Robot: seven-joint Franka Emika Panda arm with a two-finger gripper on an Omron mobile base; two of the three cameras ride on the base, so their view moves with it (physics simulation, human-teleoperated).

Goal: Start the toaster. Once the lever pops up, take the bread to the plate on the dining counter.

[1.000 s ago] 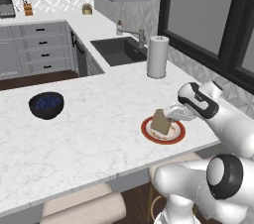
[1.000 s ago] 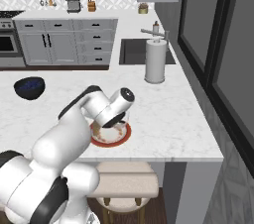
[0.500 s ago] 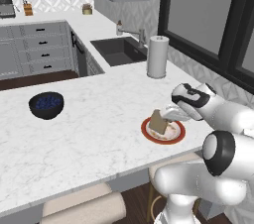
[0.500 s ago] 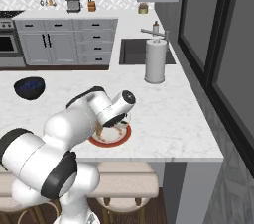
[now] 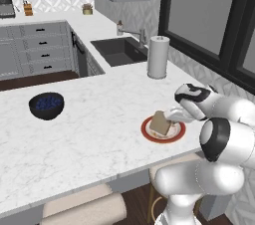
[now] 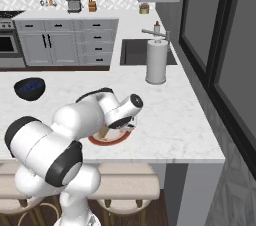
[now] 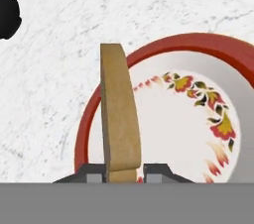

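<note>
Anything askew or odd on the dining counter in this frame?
Yes: the bread stands on edge over the plate instead of lying flat, with the gripper at its upper end. The blue bowl and paper towel roll look normal.

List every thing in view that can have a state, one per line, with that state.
bread: on edge over the plate, between the finger tips
plate: flat on the dining counter, under the bread
gripper: slightly open around the bread
dining counter: bears plate and bowl
blue bowl: upright, apart from the plate
paper towel roll: upright by the sink
</note>
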